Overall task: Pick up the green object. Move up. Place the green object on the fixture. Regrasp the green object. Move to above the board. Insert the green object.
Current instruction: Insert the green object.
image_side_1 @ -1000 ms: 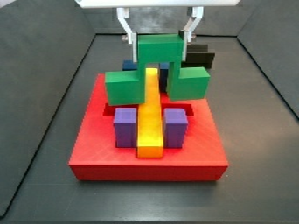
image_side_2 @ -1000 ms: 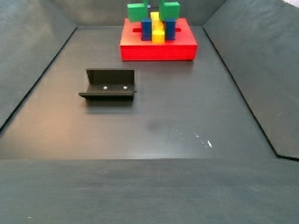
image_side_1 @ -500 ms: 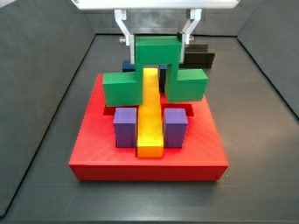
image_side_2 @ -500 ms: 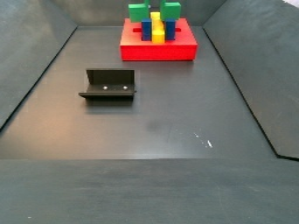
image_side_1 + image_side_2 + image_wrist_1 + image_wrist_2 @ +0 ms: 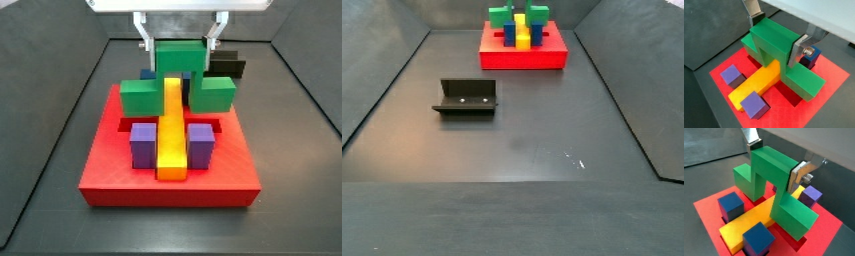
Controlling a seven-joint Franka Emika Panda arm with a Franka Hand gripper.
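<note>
- While the pincer point(image 5: 777, 34) sits over the far part of the board point(image 5: 120, 175), its two silver fingers point(image 5: 803, 46) are clamped on the raised middle of the green object point(image 5: 777, 50), one plate on each side.
- The green object straddles the yellow bar point(image 5: 171, 125): in a side view its two lower wings hang down on either side of the bar, and the middle bridges over it.
- In both wrist views the wings hang above the red surface and its slots; they are not seated yet.
- Two purple blocks point(image 5: 143, 142) stand on either side of the yellow bar at the near end of the board in a side view.
- Blue blocks point(image 5: 732, 205) stand by the bar too, and one point(image 5: 811, 56) is just beside a finger.
- The fixture point(image 5: 466, 97) stands on the dark floor point(image 5: 529, 140), well apart from the board point(image 5: 523, 55), with nothing on it.
- In that side view the green object point(image 5: 519, 15) shows only as small green tops above the board.
</note>
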